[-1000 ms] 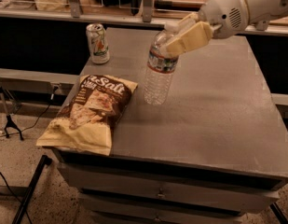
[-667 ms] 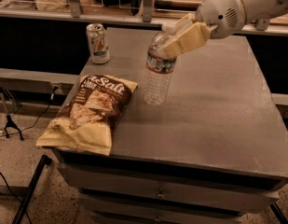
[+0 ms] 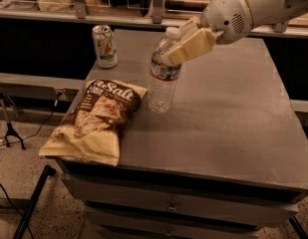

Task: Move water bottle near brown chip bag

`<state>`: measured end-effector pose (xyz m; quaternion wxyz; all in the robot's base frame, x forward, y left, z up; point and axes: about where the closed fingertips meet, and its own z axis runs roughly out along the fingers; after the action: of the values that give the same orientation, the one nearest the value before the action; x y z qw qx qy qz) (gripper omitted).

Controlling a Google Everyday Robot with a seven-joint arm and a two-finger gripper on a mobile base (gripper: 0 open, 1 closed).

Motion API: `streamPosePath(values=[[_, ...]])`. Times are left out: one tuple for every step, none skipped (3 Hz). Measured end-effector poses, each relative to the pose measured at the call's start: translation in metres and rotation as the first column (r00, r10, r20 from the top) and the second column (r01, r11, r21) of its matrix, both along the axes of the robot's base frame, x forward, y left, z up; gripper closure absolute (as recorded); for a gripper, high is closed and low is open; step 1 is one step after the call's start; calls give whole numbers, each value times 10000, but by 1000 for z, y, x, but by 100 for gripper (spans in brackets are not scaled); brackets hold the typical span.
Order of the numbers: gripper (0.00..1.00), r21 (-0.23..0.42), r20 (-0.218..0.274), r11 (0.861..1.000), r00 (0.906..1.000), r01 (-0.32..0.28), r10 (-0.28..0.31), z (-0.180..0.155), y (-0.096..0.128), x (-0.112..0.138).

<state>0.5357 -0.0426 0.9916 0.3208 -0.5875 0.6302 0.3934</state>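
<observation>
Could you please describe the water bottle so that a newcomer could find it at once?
On the grey table, look right of the brown chip bag that overhangs the front left corner. The water bottle is held there, with the pincer at its top. Unlike the squat soda can further back, it is tall, clear and ribbed with a white cap.

Tool (image 3: 174,44) upper centre, arm (image 3: 253,6) from right

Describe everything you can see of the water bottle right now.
The water bottle is clear ribbed plastic with a white cap and a white, red and blue label band. It is held just above the grey table, close beside the brown chip bag but not touching it. The gripper sits at its shoulder, below the cap.
</observation>
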Motion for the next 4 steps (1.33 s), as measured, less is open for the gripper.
streamPosePath(values=[[84, 151, 255, 9994, 9992, -326, 322, 3, 12, 1], [61, -109, 525, 9978, 9965, -650, 655, 2, 23, -1], [38, -516, 752, 9937, 9918, -999, 1036, -6, 31, -5], [14, -718, 819, 9876, 9860, -1394, 1451, -15, 40, -8]])
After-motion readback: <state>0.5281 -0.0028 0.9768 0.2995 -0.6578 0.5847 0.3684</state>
